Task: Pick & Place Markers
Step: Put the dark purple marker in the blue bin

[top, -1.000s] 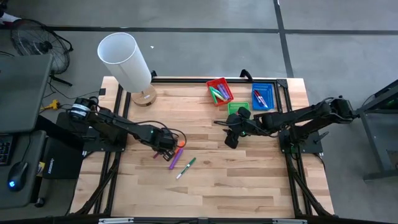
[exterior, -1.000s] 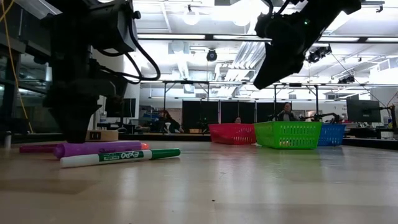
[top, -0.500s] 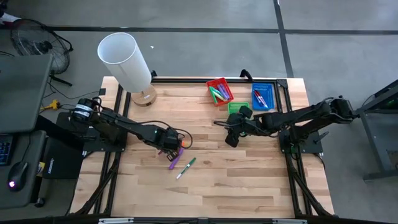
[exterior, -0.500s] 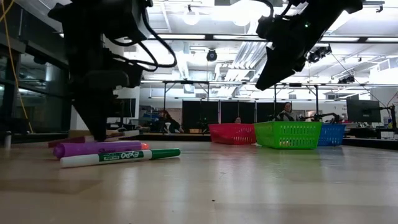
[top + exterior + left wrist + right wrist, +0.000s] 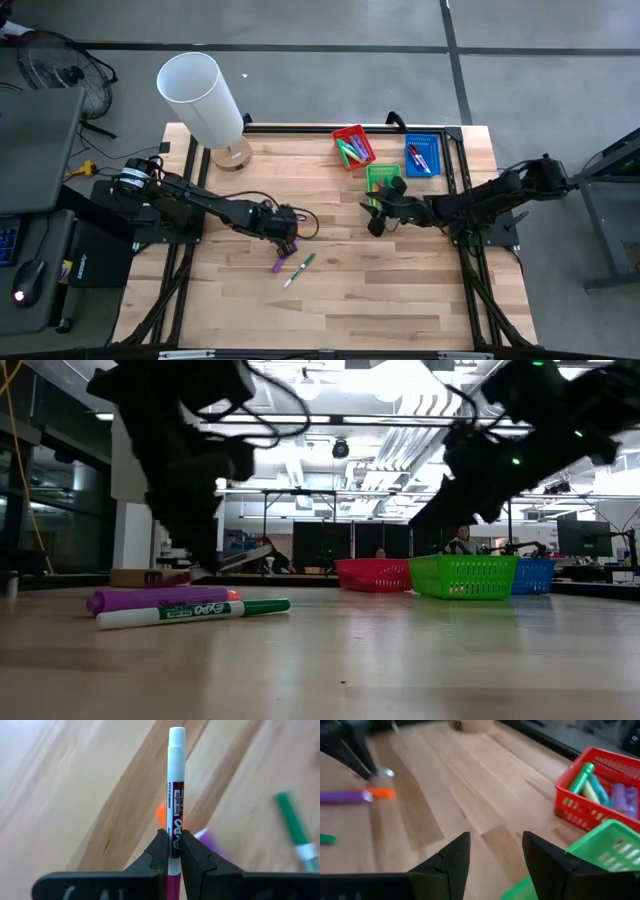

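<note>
Your high view looks straight down on the whole wooden table (image 5: 400, 280) and both arms. Your low view sits at table-top height, facing level across to the room behind, with the purple marker (image 5: 160, 599) and green marker (image 5: 190, 611) close to the lens. Your left wrist view looks down close on the boards past a maroon marker (image 5: 176, 810). Your right wrist view faces across the table. It shares the red tray (image 5: 600, 790) with the high view (image 5: 352, 146) and low view (image 5: 375, 574).
</note>
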